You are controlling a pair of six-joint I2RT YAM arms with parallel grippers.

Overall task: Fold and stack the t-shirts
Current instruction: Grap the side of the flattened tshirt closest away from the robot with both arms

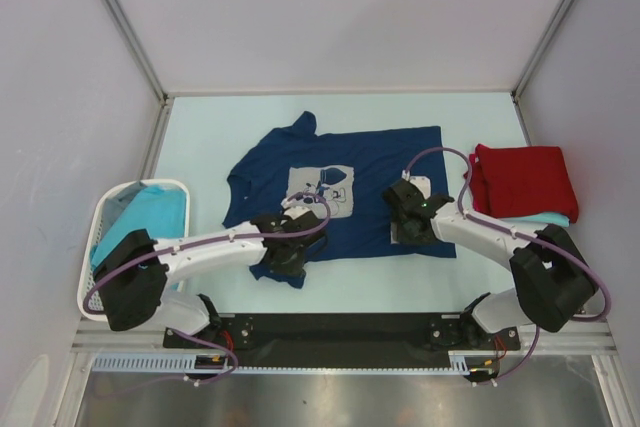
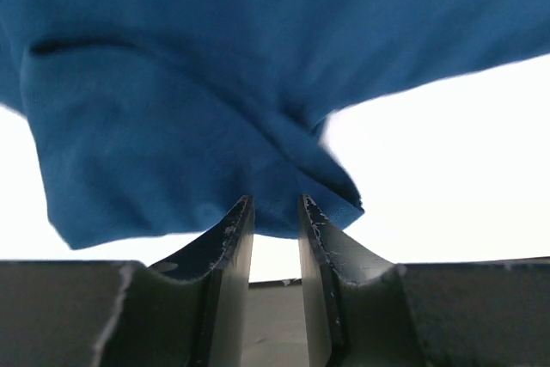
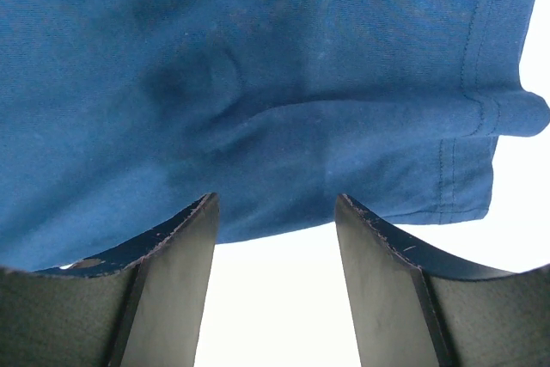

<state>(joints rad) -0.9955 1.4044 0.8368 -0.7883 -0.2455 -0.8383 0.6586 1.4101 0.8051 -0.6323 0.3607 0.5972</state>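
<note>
Left gripper (image 2: 275, 204): fingers drawn close over the near-left edge of the navy shirt (image 1: 380, 162). Right gripper (image 3: 275, 199): spread wide, tips at the near-right hem, nothing clamped. Navy shirt lies print up, mid-tabletop (image 1: 220, 127). Red shirt (image 1: 525, 180) lies folded at the right.

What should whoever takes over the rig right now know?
Left gripper: nearly closed at the navy shirt's near edge; nothing gripped.
Right gripper: open, astride the same edge near the hem.
Done: red shirt folded on a turquoise one, at right.
To do: fold navy, stack it; turquoise shirt lies in basket.
</note>
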